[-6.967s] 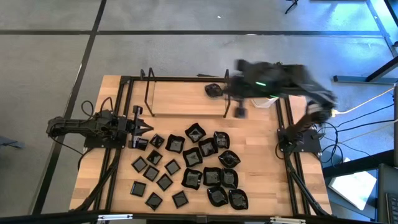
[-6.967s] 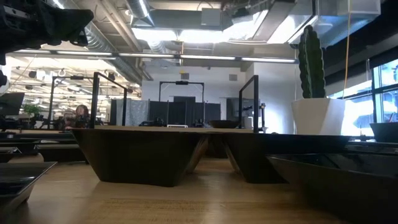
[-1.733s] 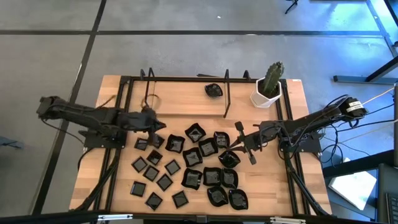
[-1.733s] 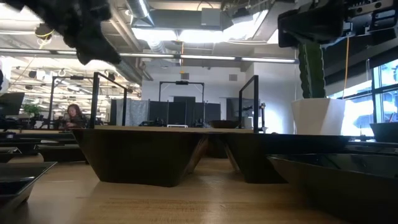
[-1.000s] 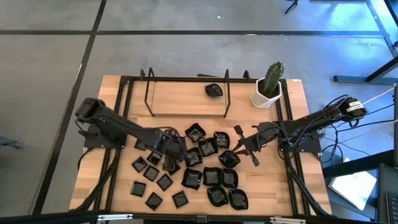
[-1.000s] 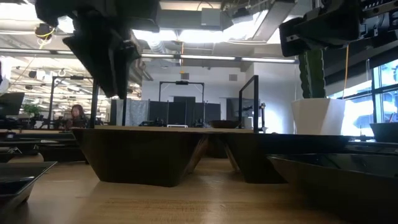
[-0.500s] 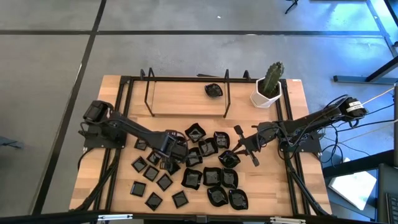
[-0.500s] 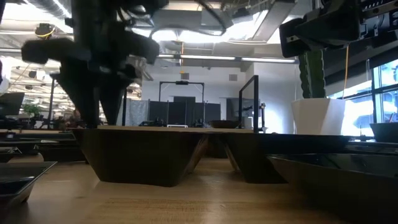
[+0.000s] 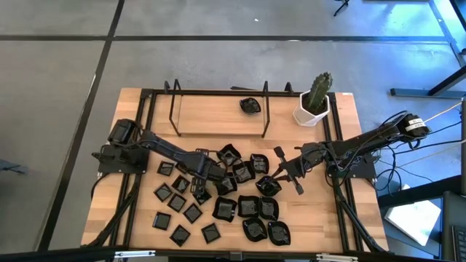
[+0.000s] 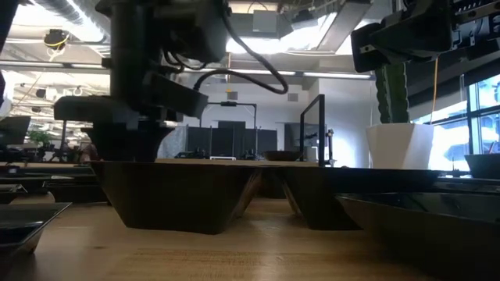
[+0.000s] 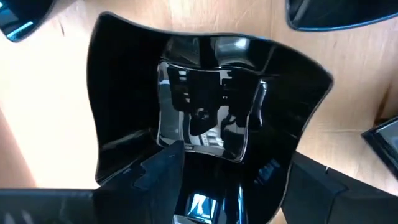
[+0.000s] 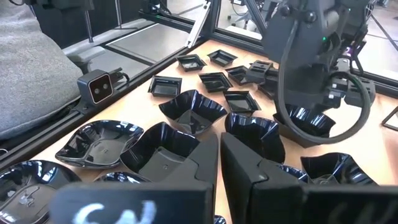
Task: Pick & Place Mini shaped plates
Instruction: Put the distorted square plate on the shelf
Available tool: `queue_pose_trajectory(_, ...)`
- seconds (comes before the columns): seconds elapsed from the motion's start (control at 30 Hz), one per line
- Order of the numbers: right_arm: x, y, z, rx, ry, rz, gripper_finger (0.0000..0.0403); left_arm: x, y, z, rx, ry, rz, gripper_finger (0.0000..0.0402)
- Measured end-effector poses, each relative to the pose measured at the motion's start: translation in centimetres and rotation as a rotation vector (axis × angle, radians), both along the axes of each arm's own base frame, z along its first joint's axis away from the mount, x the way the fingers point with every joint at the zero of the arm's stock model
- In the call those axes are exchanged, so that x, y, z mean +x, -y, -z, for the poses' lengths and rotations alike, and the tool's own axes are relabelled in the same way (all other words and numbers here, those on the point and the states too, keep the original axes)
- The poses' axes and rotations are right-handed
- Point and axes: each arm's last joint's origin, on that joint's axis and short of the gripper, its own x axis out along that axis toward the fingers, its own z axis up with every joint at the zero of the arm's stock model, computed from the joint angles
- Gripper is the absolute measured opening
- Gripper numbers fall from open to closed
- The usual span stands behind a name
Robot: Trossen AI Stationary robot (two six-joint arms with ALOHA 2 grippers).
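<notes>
The raised-rim plate [image 11: 205, 121] sits at the left edge of the cluster of mini shaped plates [image 9: 240, 207], directly under the left gripper [image 9: 216, 173], right-hand wall between its spread fingers [image 11: 158, 177], nothing held yet. Straight down is the line. Right gripper [image 9: 285, 167] hovers further off at the cluster's right edge, fingers nearly together and empty

Dark jointed arms [image 9: 164, 149], black looping cables (green light, left wrist).
</notes>
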Motion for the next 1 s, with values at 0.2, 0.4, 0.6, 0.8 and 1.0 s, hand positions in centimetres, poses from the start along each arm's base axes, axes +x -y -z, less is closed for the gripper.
queue_pose_trajectory(0.2, 0.0, 0.0, 0.0, -0.001, 0.000, 0.000, 0.0021, 0.0, -0.1, 0.0, -0.020, -0.002, -0.005, 0.0153)
queue_pose_trajectory(0.4, 0.0, 0.0, 0.0, -0.001, 0.000, 0.000, 0.0021, -0.1, 0.2, 0.0, -0.031, -0.002, -0.042, 0.0036)
queue_pose_trajectory(0.6, 0.0, 0.0, 0.0, -0.001, 0.000, 0.000, 0.0021, -0.9, 0.4, -0.3, -0.004, -0.080, -0.061, 0.0003)
queue_pose_trajectory(0.8, 0.0, 0.0, 0.0, -0.001, 0.000, 0.001, 0.0021, -1.9, 0.4, -3.0, 0.072, -0.089, -0.051, 0.0002)
queue_pose_trajectory(1.0, 0.0, 0.0, 0.0, -0.002, -0.003, 0.001, 0.0021, -2.5, -0.7, -9.0, 0.148, 0.127, -0.053, 0.0002)
